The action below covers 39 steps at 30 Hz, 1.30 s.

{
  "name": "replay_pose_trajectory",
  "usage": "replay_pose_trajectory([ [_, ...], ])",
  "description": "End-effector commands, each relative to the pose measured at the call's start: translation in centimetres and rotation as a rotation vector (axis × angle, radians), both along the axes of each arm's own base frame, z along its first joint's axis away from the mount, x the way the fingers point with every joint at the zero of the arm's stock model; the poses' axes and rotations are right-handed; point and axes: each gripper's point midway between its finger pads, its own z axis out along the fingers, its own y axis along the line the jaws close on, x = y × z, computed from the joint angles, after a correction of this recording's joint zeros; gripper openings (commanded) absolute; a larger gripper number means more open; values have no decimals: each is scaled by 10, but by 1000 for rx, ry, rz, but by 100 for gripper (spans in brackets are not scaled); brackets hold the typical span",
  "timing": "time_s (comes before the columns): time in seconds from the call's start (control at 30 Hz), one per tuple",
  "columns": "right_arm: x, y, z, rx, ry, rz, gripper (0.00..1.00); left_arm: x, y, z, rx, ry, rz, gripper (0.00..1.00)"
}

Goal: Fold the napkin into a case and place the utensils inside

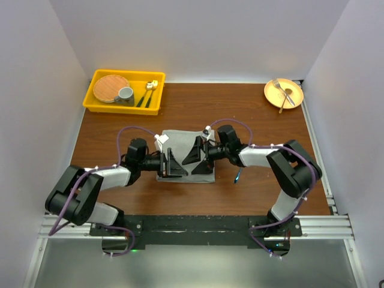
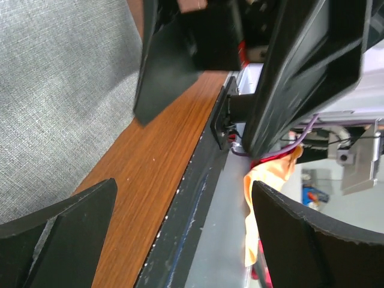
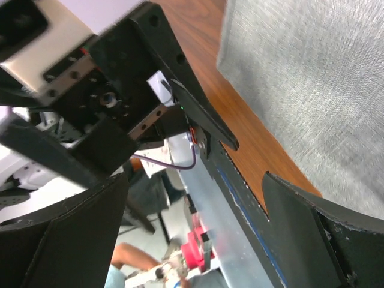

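Wide wooden table, and both arms reach in from the 6 o'clock edge, elbows out, wrists meeting in the middle. Dead centre lies the napkin, grey, flat on the wood, roughly square, and no case formed yet.

The left fingers hang over its 8 o'clock portion. The right fingers are over its 3 o'clock side, and the 2 pairs face each other, close together. Both pairs are spread wide, released, nothing in either one!

From the left wrist, the cloth fills the 10 o'clock corner. Bare wood and the table's dark edge rail show in the gap between the fingers. One tip overlaps the cloth's edge, but I cannot tell whether it touches. The right wrist shows the same thing mirrored: cloth up at 2 o'clock, fingers apart, and an empty gap between them.

Out at 10 o'clock on the table is a yellow tray. It holds a wicker plate, a grey cup and dark-handled gold cutlery. At 2 o'clock there's an orange plate, with a silver fork lying across it.
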Motion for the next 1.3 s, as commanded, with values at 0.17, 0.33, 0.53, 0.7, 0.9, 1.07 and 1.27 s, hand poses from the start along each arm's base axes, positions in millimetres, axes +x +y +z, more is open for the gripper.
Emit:
replay_pose_trajectory([
  [0.17,-29,-7,-53,-55,119,89,98,19,22,-57,97,158,102,100],
  [0.33,-28,-33,-96,-151,149,107,98,18,52,-95,190,262,162,100],
  [0.53,-31,-46,-99,-153,166,144,98,20,62,-93,191,247,147,100],
  [0.7,-22,-39,-31,-47,-6,233,98,20,53,-58,126,102,27,100],
  [0.9,42,-41,37,23,-174,158,98,36,33,-1,82,-163,-31,100],
  [1.07,93,-34,31,43,-193,102,98,47,17,-6,109,-185,-20,100],
  [1.27,137,-34,-5,47,-155,60,98,62,24,-45,178,-68,45,100],
])
